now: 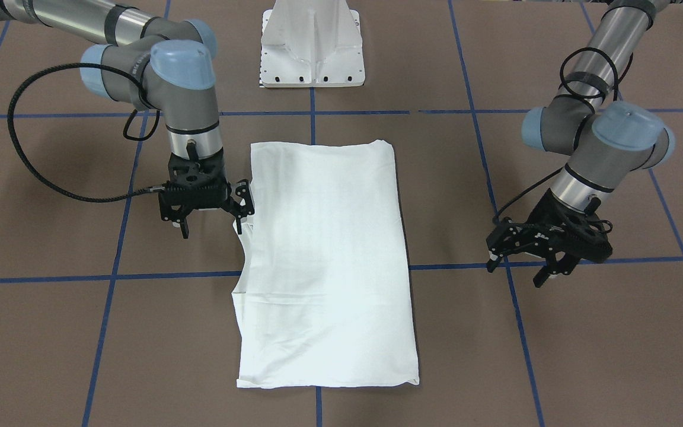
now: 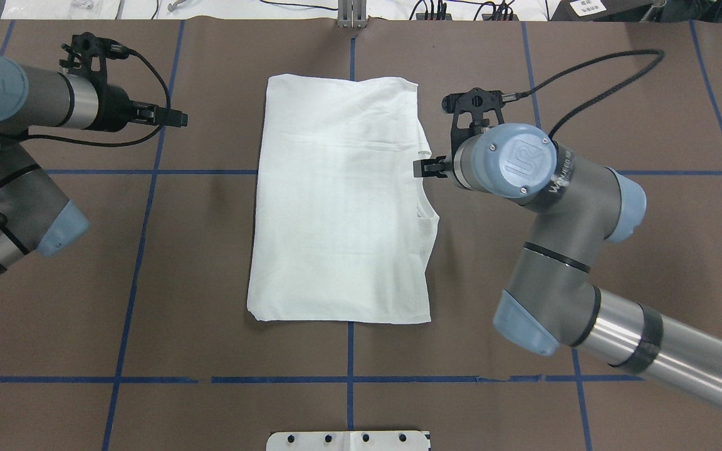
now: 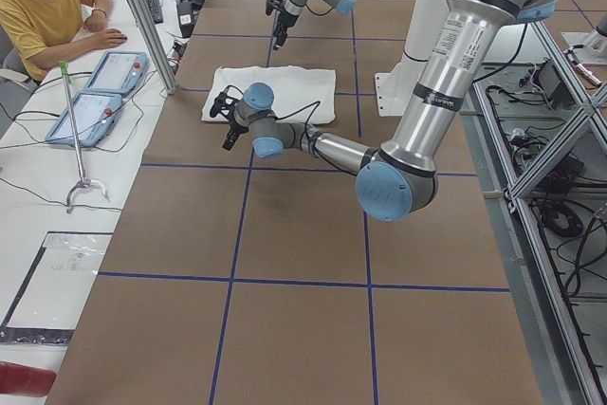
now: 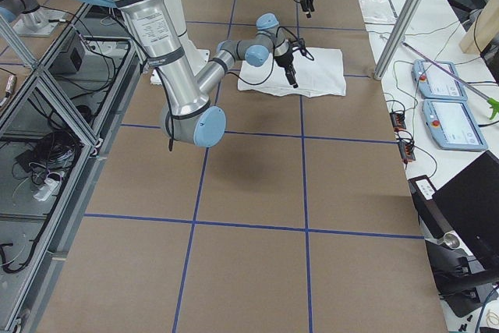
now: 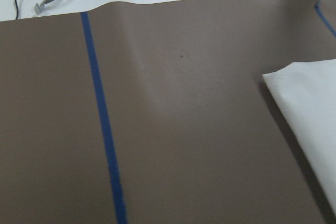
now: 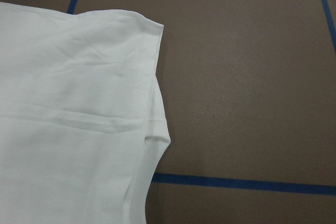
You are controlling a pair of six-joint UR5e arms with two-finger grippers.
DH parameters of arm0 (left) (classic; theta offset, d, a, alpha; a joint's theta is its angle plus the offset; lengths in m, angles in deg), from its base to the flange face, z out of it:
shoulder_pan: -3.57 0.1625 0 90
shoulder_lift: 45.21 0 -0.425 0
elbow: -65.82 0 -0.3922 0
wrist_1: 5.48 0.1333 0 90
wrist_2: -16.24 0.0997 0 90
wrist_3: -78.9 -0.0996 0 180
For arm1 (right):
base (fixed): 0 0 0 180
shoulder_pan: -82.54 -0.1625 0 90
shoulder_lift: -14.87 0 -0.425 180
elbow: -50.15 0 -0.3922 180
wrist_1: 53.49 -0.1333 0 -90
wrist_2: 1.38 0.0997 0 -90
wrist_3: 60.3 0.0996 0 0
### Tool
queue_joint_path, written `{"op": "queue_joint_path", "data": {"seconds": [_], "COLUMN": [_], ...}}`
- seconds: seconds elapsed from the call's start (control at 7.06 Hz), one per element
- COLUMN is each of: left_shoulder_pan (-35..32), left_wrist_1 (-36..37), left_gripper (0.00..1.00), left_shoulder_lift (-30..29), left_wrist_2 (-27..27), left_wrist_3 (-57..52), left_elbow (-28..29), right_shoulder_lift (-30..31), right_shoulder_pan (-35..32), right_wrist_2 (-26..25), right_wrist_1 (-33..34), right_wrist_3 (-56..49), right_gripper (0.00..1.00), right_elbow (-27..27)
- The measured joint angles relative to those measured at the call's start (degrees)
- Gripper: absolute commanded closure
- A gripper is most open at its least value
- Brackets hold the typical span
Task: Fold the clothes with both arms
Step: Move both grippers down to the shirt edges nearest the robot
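On the brown table (image 1: 614,356) the white T-shirt (image 1: 324,255) lies flat, folded to a long rectangle. One short edge faces the white pedestal (image 1: 313,44), w/ a gap btwn them. R gripper (image 1: 211,228) hangs right at the shirt's long edge, approx mid-length, where a folded layer shows. Its fingers are spread w/ nothing pinched; can't tell if one tip touches the cloth. L gripper (image 1: 516,270) sits well off the shirt's opposite long edge, fingers also spread, holding nothing. Blue tape lines (image 1: 169,276) run under the shirt.
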Motion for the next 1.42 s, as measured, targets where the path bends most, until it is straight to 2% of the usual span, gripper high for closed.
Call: {"op": "queue_joint_path", "data": {"seconds": [0.14, 0.28, 0.57, 0.85, 1.28, 1.42], "left_shoulder_pan": [2.9, 6.31, 15.65, 22.14, 26.93, 28.25], "left_wrist_1": [0.2, 0.31, 0.83, 4.65, 12.82, 13.77], "left_gripper": [0.0, 0.0, 0.0, 0.0, 0.02, 0.17], "left_shoulder_lift": [2.28, 5.6, 10.9, 10.68, 5.65, 5.13], "left_wrist_2": [0.08, 0.62, 7.54, 13.27, 15.75, 16.01], "left_wrist_3": [4.93, 9.71, 19.18, 23.33, 24.27, 24.3], "left_elbow": [-5.12, -10.99, -19.36, -20.26, -18.64, -18.39], "right_shoulder_lift": [5.98, 10.93, 15.17, 16.08, 16.27, 16.27], "right_shoulder_pan": [2.84, 6.89, 15.01, 16.99, 17.28, 17.29], "right_wrist_2": [-0.45, -3.97, -13.35, -15.59, -16.08, -16.19], "right_wrist_1": [-4.63, -7.88, -9.9, -10.1, -10.12, -10.12], "right_wrist_3": [6.81, 13.44, 22.28, 24.64, 25.0, 25.02], "right_gripper": [0.0, 0.0, 0.0, 0.0, 0.0, 0.0], "right_elbow": [5.4, 9.53, 12.91, 13.21, 13.1, 13.05]}}
